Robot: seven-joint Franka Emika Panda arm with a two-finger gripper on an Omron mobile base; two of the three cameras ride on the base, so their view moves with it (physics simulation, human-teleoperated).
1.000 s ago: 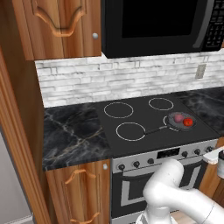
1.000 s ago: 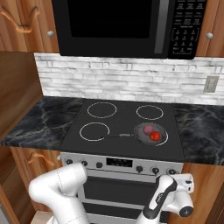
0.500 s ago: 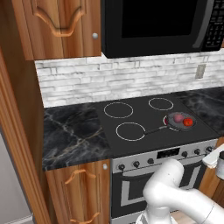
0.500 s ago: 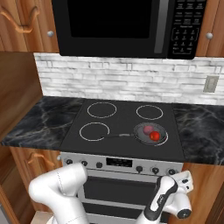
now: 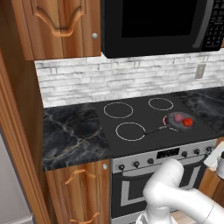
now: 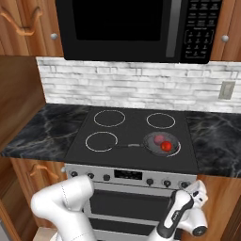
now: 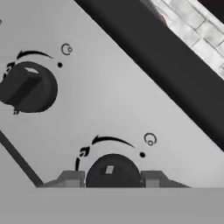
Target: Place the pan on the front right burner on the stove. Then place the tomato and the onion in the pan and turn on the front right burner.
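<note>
The dark pan (image 5: 174,124) (image 6: 151,143) sits on the front right burner (image 6: 179,149) of the black stove (image 5: 144,114) (image 6: 132,132), its handle pointing left. In the pan lie the red tomato (image 5: 187,122) (image 6: 165,146) and the pinkish onion (image 5: 178,117) (image 6: 159,139), side by side. My gripper (image 7: 113,178) (image 6: 189,192) is at the right end of the steel front panel. Its two fingertips (image 7: 70,178) press against either side of a black knob (image 7: 113,171), shut on it.
A second black knob (image 7: 28,87) sits on the panel beside the gripped one. More knobs (image 6: 107,177) run along the panel. A microwave (image 6: 136,28) hangs above the stove. Dark marble counters (image 5: 74,135) (image 6: 214,141) flank it, with wooden cabinets (image 5: 78,192) below.
The hand has clearly turned at the panel's right end. Pan, tomato and onion have stayed put.
</note>
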